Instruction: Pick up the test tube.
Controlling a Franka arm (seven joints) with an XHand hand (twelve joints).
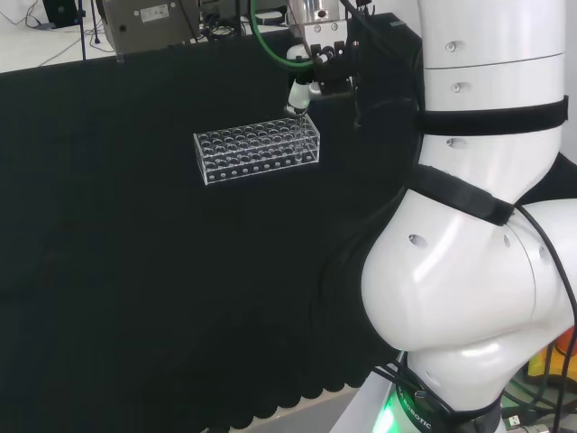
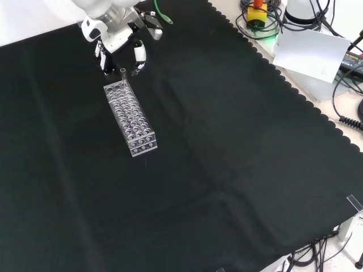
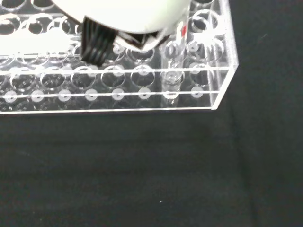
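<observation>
So the clear plastic rack sits on the black-cloth worktop, a long block full of round holes. In the front view it runs diagonally, far end up near the top left. In the head view it lies sideways in the middle of the cloth, with the arm's big white links off to the right.

The test tube is standing upright in a hole at the far end of the rack in the front view, its open rim poking up above the rack top. In the wrist view you can see the same tube close up, in the row next to the rack's long edge, one hole in from the corner. Clear glass, so pretty hard to make out against the rack.

The hand is right above that end of the rack. In the front view its fingers point down and are spread apart, one on each side of the tube's top, with a visible gap. Not pinching anything as far as I can see. In the head view a white fingertip hangs just above the rack's right end.
</observation>
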